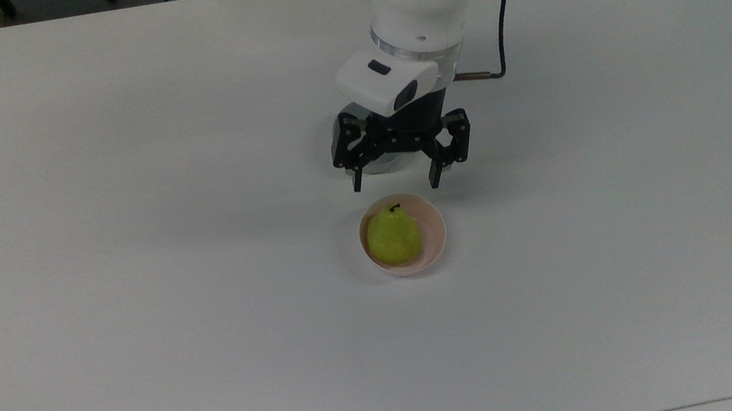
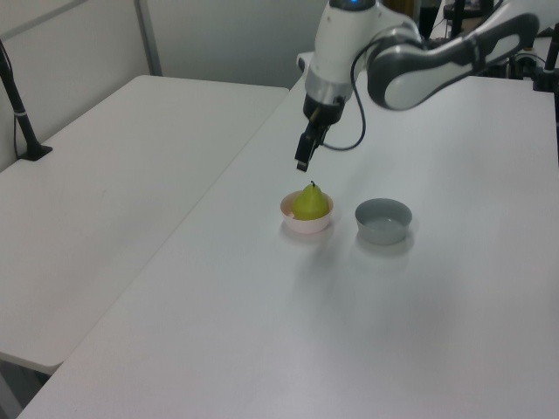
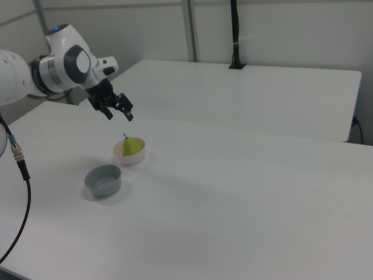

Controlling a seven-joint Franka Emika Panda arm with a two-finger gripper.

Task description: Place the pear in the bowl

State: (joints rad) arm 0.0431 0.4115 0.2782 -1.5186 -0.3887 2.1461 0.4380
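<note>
One small yellow-green pear (image 1: 394, 237) with a short dark stem is sitting upright inside the one pale pink round shallow bowl (image 1: 434, 235), its stem pointing up; in the left view the pear (image 2: 310, 202) is rising above the bowl (image 2: 304, 224) rim.

In the top view my gripper (image 1: 395, 183) is hanging at about 12 o'clock from the bowl, in the air above the table and apart from the pear. Its two black fingers are standing spread wide with nothing between them. In the right view the gripper (image 3: 119, 115) is hovering at roughly 11 o'clock from the pear (image 3: 132, 146).

One grey, straighter-sided bowl (image 2: 383, 220) is standing just beside the pink one, at 3 o'clock of it in the left view and at about 7 o'clock in the right view (image 3: 103, 179). In the top view my wrist is covering most of it.

Both bowls are resting on the white table (image 1: 135, 278). A black cable (image 1: 502, 18) is looping from my arm.
</note>
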